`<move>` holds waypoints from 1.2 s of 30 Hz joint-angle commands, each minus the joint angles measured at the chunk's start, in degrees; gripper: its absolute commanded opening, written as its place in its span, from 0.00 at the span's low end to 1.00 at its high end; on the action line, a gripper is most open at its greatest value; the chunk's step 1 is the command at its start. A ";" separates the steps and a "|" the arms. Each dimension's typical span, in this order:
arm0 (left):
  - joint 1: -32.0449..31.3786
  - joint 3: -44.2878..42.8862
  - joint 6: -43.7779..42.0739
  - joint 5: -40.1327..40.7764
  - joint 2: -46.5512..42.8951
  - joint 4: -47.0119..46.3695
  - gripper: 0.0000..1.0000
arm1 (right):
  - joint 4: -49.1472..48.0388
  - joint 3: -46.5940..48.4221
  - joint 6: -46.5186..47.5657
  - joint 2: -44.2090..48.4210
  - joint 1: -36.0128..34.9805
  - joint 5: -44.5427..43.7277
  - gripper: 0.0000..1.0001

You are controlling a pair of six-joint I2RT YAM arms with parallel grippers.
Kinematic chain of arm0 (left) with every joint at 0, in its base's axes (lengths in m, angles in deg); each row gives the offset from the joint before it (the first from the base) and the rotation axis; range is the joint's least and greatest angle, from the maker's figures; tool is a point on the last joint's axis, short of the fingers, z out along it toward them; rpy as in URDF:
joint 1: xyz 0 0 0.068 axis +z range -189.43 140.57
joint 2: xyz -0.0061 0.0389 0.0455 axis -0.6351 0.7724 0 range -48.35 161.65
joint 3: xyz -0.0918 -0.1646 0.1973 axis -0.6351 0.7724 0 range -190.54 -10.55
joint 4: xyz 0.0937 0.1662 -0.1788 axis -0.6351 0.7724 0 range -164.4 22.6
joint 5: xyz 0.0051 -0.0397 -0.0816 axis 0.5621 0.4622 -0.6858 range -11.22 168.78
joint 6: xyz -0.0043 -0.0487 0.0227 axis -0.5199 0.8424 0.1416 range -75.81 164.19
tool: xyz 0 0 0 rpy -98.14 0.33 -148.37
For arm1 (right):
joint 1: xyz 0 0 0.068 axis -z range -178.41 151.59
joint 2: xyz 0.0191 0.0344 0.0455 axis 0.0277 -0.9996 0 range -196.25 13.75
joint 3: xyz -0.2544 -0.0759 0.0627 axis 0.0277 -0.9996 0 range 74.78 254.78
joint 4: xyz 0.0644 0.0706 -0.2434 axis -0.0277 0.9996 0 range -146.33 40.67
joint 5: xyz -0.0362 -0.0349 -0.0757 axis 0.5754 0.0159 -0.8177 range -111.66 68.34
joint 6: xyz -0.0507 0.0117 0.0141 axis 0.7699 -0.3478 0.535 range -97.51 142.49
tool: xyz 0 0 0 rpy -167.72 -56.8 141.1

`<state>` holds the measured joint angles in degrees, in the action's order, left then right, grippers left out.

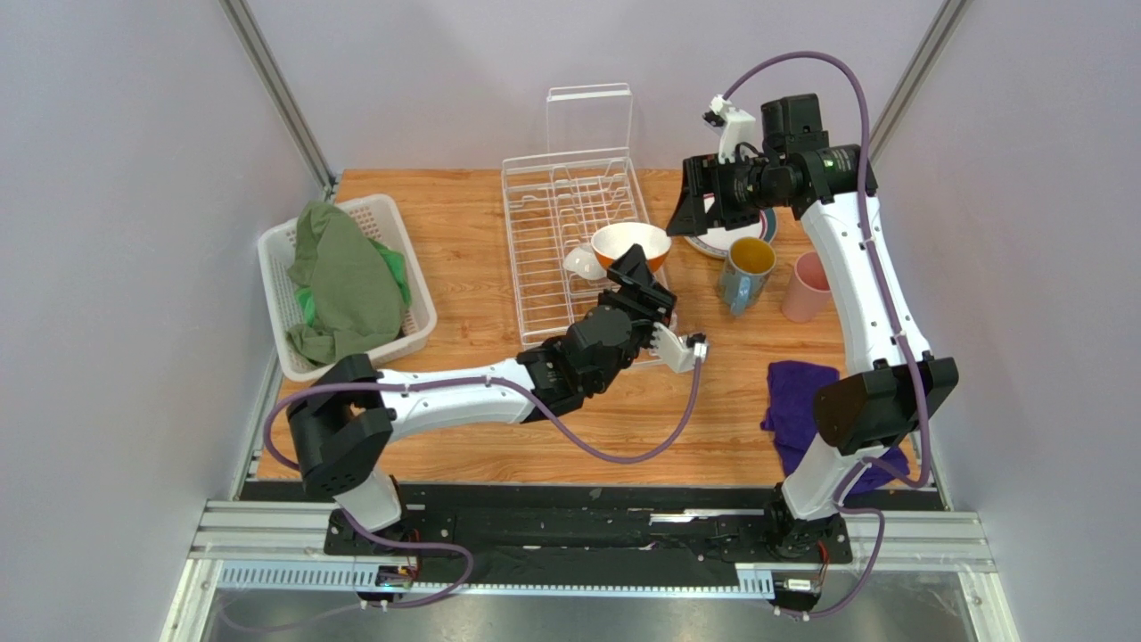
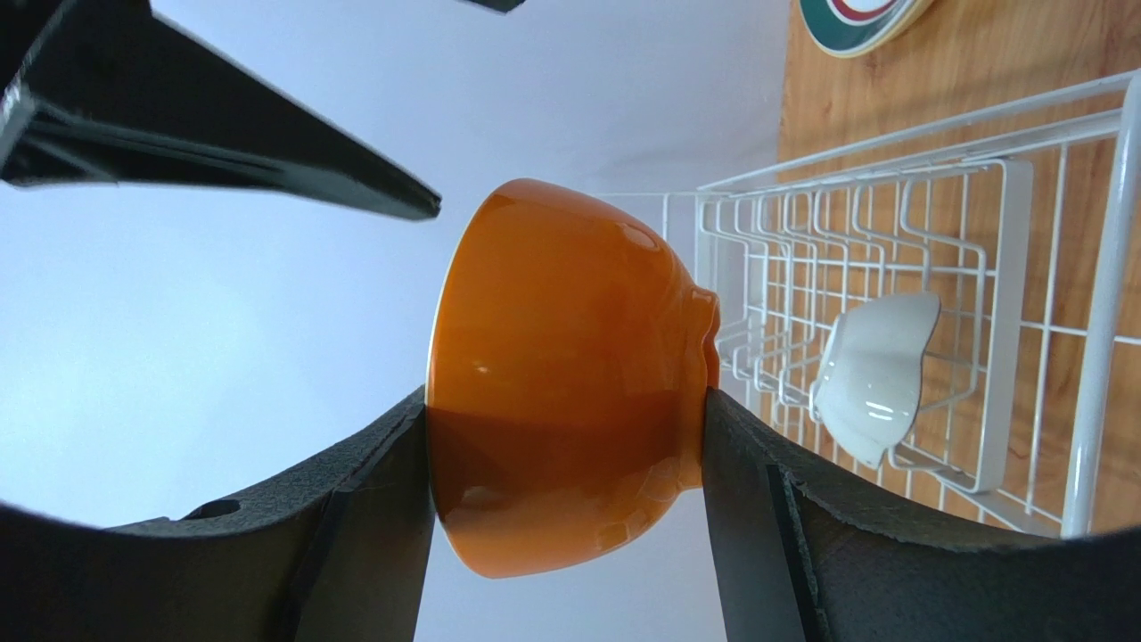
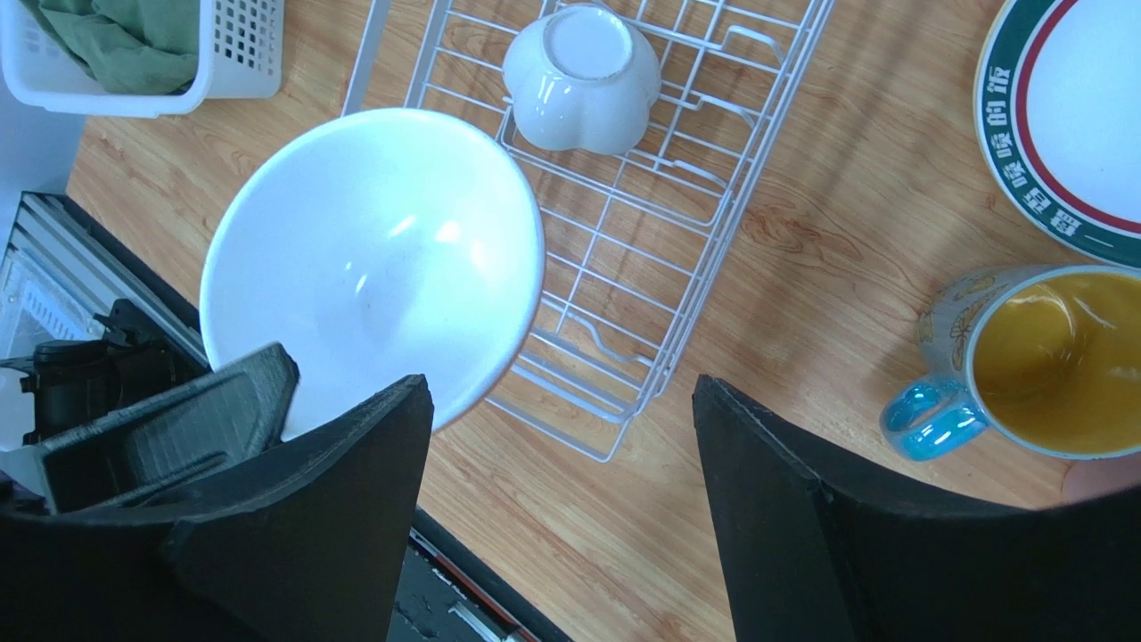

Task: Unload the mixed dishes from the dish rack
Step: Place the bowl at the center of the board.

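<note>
My left gripper (image 1: 642, 278) is shut on the orange bowl (image 1: 631, 244) and holds it over the right side of the white wire dish rack (image 1: 573, 201). In the left wrist view the bowl (image 2: 569, 375) is pinched between both fingers. The small white cup (image 1: 583, 262) lies in the rack beside it. My right gripper (image 1: 697, 203) is open and empty, high above the dark-rimmed white plate (image 1: 725, 242). The blue mug (image 1: 746, 272) and pink cup (image 1: 808, 286) stand on the table right of the rack. The right wrist view shows the bowl's white inside (image 3: 375, 261), the cup (image 3: 583, 74), the plate (image 3: 1072, 121) and the mug (image 3: 1045, 361). The pale yellow plate is not in view.
A white plastic basket (image 1: 283, 261) holding a green cloth (image 1: 346, 281) stands at the left. A purple cloth (image 1: 801, 399) lies at the near right by the right arm's base. The rack's open wire frame stands upright at the far end.
</note>
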<state>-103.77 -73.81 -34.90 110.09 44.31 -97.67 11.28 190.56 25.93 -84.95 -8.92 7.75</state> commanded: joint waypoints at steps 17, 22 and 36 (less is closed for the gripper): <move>-3.69 4.90 -18.73 2.35 6.91 -35.44 0.00 | -3.19 -2.94 0.43 -0.27 -2.68 -5.77 0.72; -3.87 4.82 -19.96 2.26 7.53 -38.08 0.00 | -3.46 -2.76 -0.19 -0.88 -3.30 -5.77 0.66; -3.87 3.50 -23.83 3.41 10.43 -42.39 0.00 | -2.31 -2.41 -0.81 -1.50 -5.14 -7.35 0.00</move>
<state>-107.37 -68.59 -57.81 112.16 55.35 -132.10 8.68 187.61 23.88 -86.81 -13.99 2.03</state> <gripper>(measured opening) 0.720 0.097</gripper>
